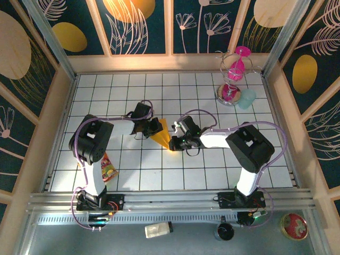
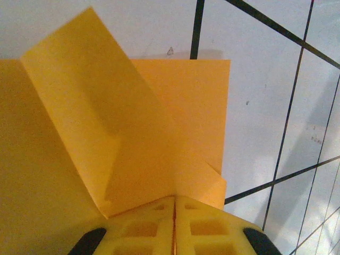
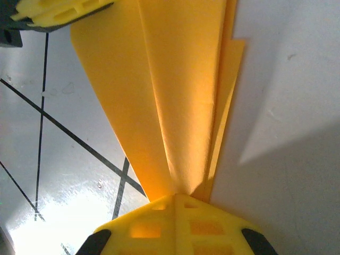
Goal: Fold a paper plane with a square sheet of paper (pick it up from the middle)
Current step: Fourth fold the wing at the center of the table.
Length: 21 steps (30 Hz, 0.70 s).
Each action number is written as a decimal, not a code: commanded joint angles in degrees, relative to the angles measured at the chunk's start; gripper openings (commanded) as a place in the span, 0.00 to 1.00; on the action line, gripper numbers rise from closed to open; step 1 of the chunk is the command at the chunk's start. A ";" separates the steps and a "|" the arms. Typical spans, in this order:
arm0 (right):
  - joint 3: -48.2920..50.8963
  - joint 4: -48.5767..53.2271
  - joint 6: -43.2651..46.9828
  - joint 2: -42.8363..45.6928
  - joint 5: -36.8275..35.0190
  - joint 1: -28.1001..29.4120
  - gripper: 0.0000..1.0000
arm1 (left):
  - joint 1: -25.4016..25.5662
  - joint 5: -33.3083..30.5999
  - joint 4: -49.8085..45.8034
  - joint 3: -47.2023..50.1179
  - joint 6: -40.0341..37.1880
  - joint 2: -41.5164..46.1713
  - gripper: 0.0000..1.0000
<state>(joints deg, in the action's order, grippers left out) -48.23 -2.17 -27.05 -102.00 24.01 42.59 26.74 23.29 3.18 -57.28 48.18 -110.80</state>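
- The narrow, creased dart of orange-yellow paper, the paper plane (image 1: 163,133), spans the gap between the two grippers. It may be lifted just off the tiles, though the top view is too small to be sure.
- The right gripper (image 3: 175,197) is pinched fully together on the pointed end, where the layers converge just ahead of its fingertips. This grip likely anchors the nose so the creases lie stacked.
- The left gripper (image 2: 175,198) is likewise closed, clamping the wider end. Ahead of its tips one flap stands up to the left, and another lies flat beyond it. Gripping opposite ends probably holds the body taut for a wing fold.
- Beneath both grippers lies a glossy white tiled table (image 1: 212,170) with dark grout lines.
- Back by the left arm's base lies a red-yellow crinkly snack packet (image 1: 108,169). Far beyond the right gripper stands a pink hourglass in a wire stand (image 1: 232,71).
- Dark-blue floral wall panels (image 1: 143,26) enclose the table.
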 commanded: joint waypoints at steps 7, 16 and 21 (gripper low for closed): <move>5.39 10.35 -0.33 2.84 1.21 1.36 0.00 | -0.46 -10.54 -6.94 2.14 -0.99 -5.89 0.08; 6.59 10.64 -0.06 7.17 -1.16 1.10 0.00 | -0.48 -9.30 -6.27 1.99 -1.07 -5.54 0.08; 4.08 7.27 0.09 12.37 -3.79 0.48 0.00 | -0.46 -7.91 -5.34 2.14 -1.07 -5.04 0.08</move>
<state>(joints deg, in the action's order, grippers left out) -43.00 4.56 -27.29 -92.79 22.41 42.96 26.74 23.29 3.90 -57.34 48.18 -110.93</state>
